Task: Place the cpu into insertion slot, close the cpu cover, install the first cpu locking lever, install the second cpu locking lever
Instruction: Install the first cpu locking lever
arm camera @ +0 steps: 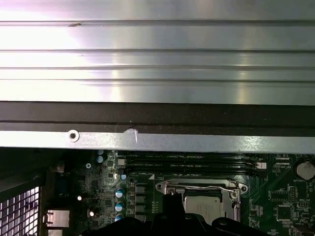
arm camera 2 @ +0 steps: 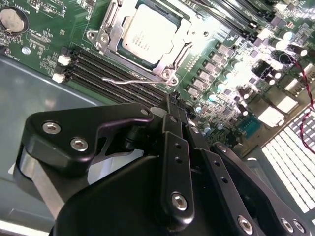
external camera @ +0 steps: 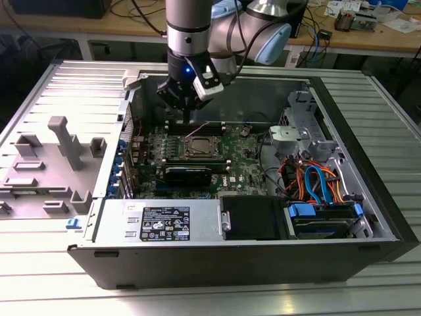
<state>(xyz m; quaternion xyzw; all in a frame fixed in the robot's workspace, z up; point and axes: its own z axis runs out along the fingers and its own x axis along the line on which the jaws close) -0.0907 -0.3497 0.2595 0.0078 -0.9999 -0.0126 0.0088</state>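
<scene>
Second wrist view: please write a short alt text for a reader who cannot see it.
The cpu sits on the green motherboard, framed by the silver cpu cover. A thin wire lever stands free beside it. The black gripper, its fingers together, is in the foreground, with its tips near that lever.

A: Where's the case?
B: Case (external camera: 217, 263) lies open mid tabletop (external camera: 197, 299). Fixture block (external camera: 62, 141) sits on the tabletop beside it, on the exterior view's left.
A: Inside?
B: Motherboard (external camera: 230, 164) on the case floor. Power supply (external camera: 161, 220) along the near edge, drive bay (external camera: 322, 217) in the near corner, exterior view's right.
A: Socket?
B: Insertion slot (external camera: 184, 151) mid-board, cpu (arm camera 2: 147, 34) in it, cpu cover (arm camera 2: 112, 24) down around it. Tool (external camera: 188, 120) above the board, just behind the slot.
</scene>
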